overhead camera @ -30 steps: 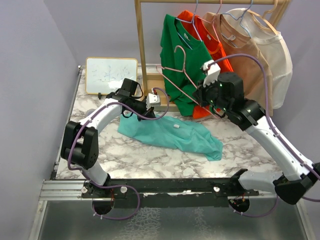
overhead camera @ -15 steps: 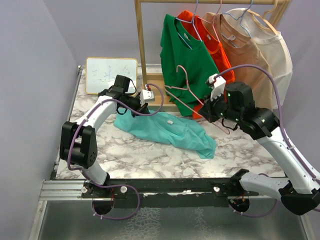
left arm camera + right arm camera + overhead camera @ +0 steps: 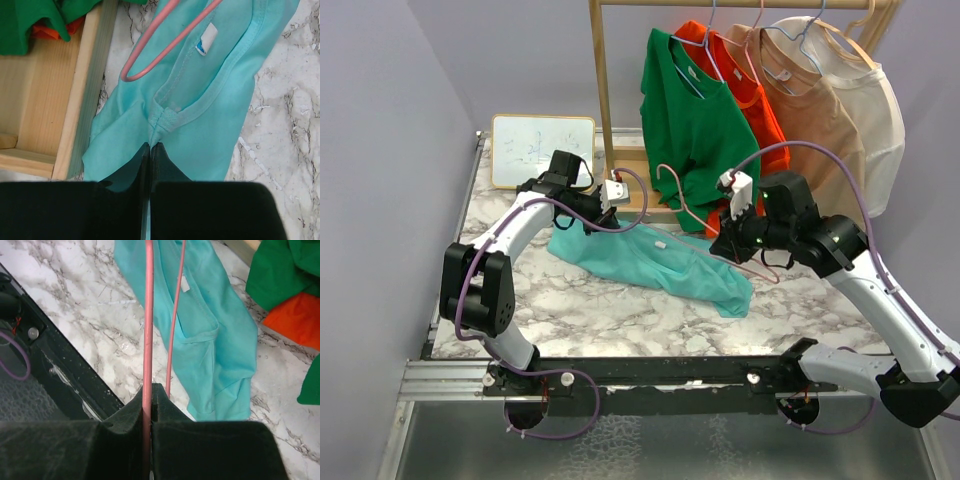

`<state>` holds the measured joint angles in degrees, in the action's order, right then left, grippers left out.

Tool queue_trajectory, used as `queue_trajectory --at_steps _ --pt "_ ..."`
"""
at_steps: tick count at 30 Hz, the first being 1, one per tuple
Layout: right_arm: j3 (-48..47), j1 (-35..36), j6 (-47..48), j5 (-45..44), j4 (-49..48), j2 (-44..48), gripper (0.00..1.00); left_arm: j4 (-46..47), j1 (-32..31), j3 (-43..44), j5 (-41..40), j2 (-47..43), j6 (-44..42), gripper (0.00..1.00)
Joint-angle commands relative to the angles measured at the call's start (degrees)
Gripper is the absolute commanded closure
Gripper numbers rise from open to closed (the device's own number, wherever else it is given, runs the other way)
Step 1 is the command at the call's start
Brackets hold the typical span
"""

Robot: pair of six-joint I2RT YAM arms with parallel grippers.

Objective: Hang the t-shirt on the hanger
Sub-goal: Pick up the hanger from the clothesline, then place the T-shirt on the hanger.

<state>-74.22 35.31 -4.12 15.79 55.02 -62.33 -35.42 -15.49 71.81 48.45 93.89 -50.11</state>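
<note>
T-shirt (image 3: 660, 265) is noted crumpled on tabletop (image 3: 620, 312) toward far edge, collar seam pinched by left gripper (image 3: 150, 146), while hanger (image 3: 148, 315) is clamped over it by closed right gripper (image 3: 151, 390), its triangle largely in view.

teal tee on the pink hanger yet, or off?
Off. The t-shirt lies rumpled on the table, left hand pinching near its collar; right hand holds the hanger, lower bar over the cloth.
</note>
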Motion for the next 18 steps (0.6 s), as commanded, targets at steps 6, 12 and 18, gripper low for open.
queue_trajectory --at_steps 6,12,18 --pt "-0.3 0.4 1.3 4.3 1.9 1.1 0.99 -0.8 0.0 0.3 0.2 0.7 -0.5 1.00" --pt "-0.7 0.4 0.9 4.5 2.5 2.2 0.99 -0.6 0.0 0.4 0.5 1.4 -0.4 1.00" --pt "-1.7 0.4 0.4 2.4 3.6 3.7 0.99 -0.3 0.2 0.3 0.7 1.6 0.1 1.00"
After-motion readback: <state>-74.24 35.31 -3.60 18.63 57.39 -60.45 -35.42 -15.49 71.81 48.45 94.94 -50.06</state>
